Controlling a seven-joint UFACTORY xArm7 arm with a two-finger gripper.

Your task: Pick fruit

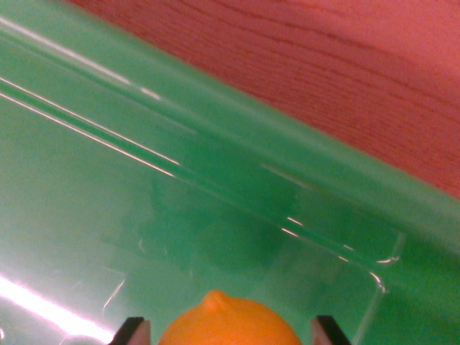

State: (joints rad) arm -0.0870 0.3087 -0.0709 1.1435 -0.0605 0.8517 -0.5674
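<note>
The orange fruit [228,321] sits at six o'clock in the wrist view, cut off by the bottom edge so only its upper dome shows. A small nipple-like bump rises from its top, slightly toward eleven o'clock. How far the fruit extends below the edge is hidden.

The jaws [230,332] flank it: one dark-edged fingertip [132,332] shows at about nine o'clock of the fruit, the other at about three o'clock. Only the very ends of both are in view. Each appears to stand a little apart from the fruit's skin, with a sliver of green showing between, yet the contact line lies below the edge, so I cannot tell whether the jaws are spread free or gripping the fruit.

Behind and around the fruit lies a translucent green plastic bin [215,180], its surface streaked with bright glare, strongest at eight o'clock. Its rim runs diagonally from ten o'clock down to four o'clock. Whether the fruit touches the bin's floor or hangs above it is unclear; a soft darker patch lies just above the fruit.

Beyond the rim, at one o'clock, the reddish wood-grain worktop [359,65] fills the corner, slightly blurred.
</note>
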